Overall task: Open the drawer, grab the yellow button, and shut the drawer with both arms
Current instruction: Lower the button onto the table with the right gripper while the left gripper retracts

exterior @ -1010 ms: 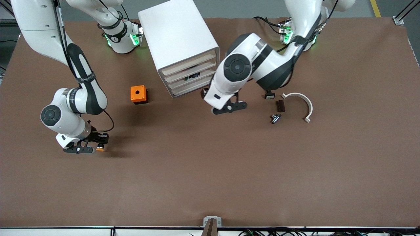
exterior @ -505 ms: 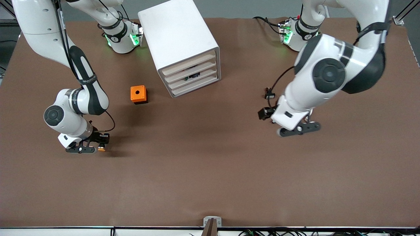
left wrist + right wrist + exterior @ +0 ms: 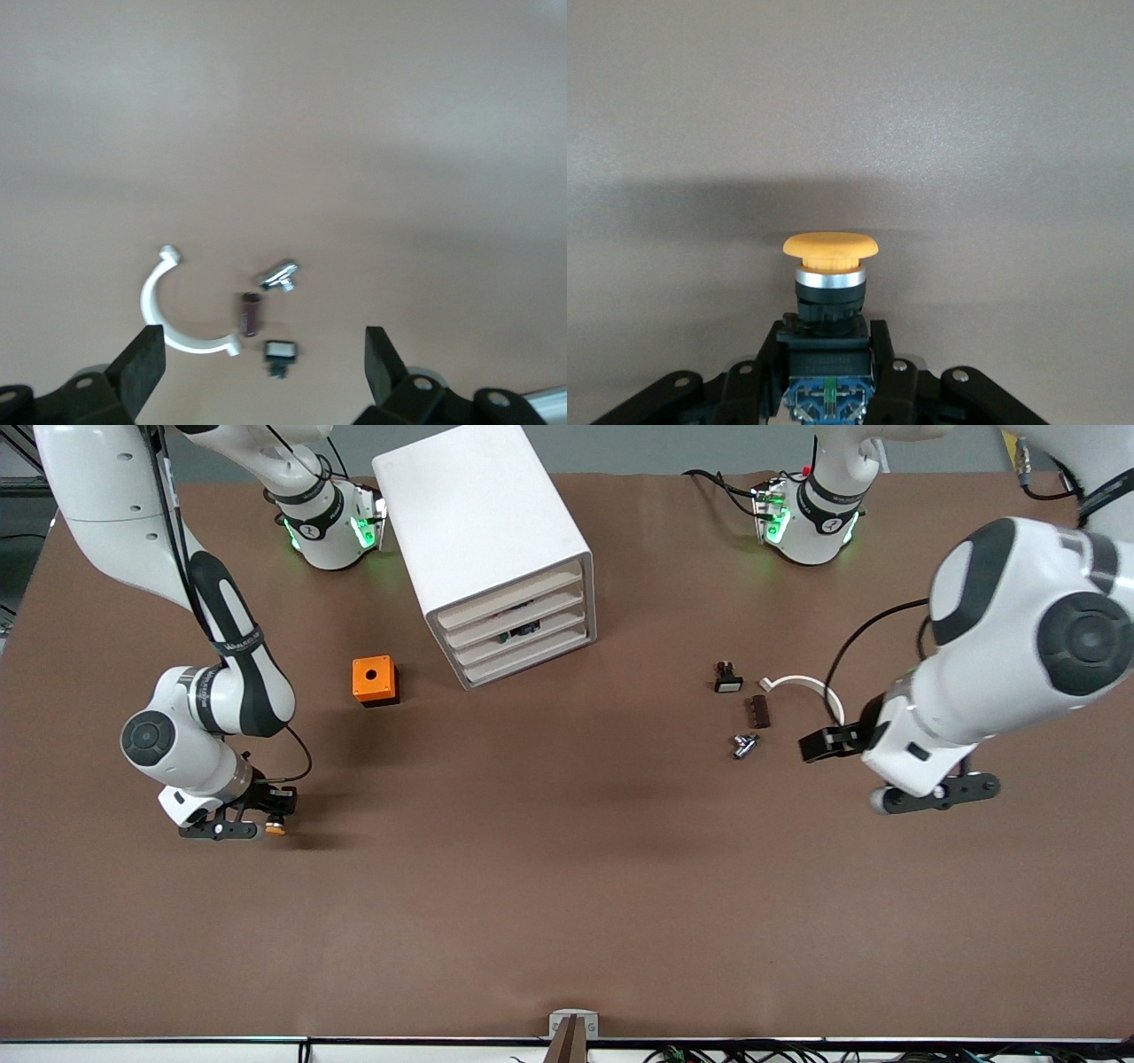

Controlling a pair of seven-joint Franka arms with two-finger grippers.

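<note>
Both grippers over open table – right gripper (image 3: 266, 825) clamps button (image 3: 830, 266).

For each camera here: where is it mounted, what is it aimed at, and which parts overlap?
Front view: high across the table, facing both arms, the cabinet and the orange cube.
Left wrist view: above the table, open left gripper framing the white clip.
Right wrist view: right gripper shut on the button.
Shared: front view also shows the clip and button.
</note>
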